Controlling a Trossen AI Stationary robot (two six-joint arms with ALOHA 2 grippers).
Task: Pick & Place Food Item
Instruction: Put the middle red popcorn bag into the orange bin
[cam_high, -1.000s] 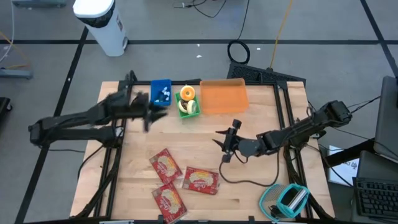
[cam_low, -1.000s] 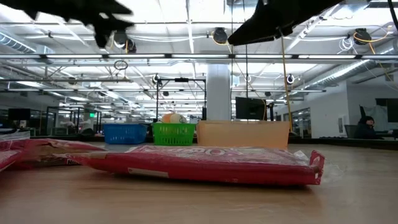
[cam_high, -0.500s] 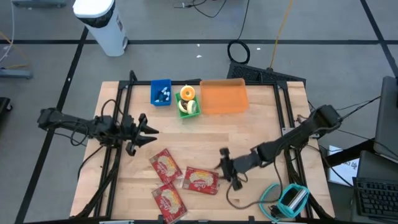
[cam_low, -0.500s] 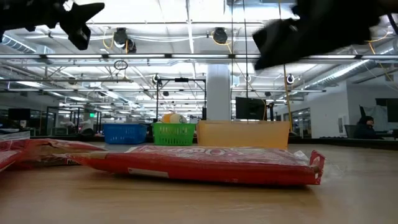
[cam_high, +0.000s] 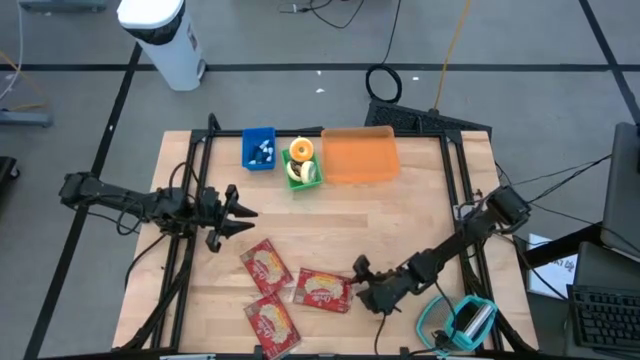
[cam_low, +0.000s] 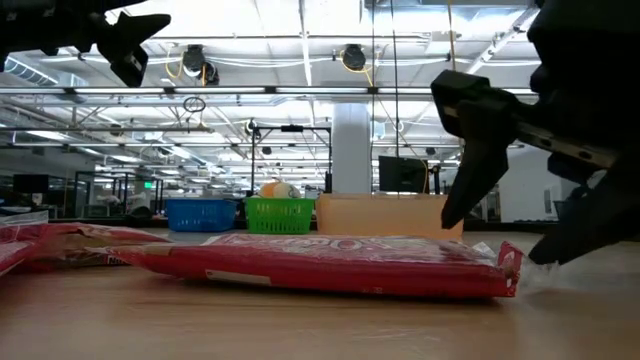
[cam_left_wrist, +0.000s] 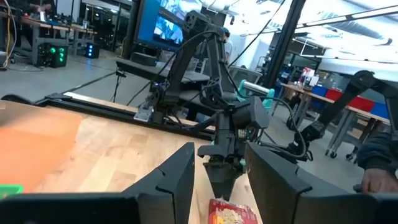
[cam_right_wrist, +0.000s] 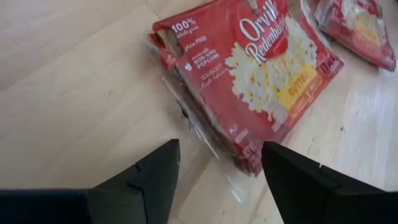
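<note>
Three red popcorn packets lie flat near the table's front: one (cam_high: 266, 267), the middle one (cam_high: 322, 290) and one (cam_high: 272, 325). My right gripper (cam_high: 362, 287) is open, low at the middle packet's right end. In the right wrist view its fingers (cam_right_wrist: 155, 171) stand on either side of that packet's clear sealed end (cam_right_wrist: 205, 134), slanting down, without visible touch. My left gripper (cam_high: 240, 215) hovers open above the table's left part, pointing toward the right, with nothing between its fingers.
At the far edge stand a blue bin (cam_high: 259, 148), a green bin (cam_high: 302, 165) with food pieces and an orange tray (cam_high: 360, 155). A teal device (cam_high: 465, 320) with a cable lies at the near right corner. Bare wood spreads across the table's middle.
My left gripper has drawn back from beside the blue bin toward the table's left and near side and sunk lower, then kept still. My right gripper has gone toward the near edge and down, rolling its wrist, to the middle packet's right end. The packets have not moved.
</note>
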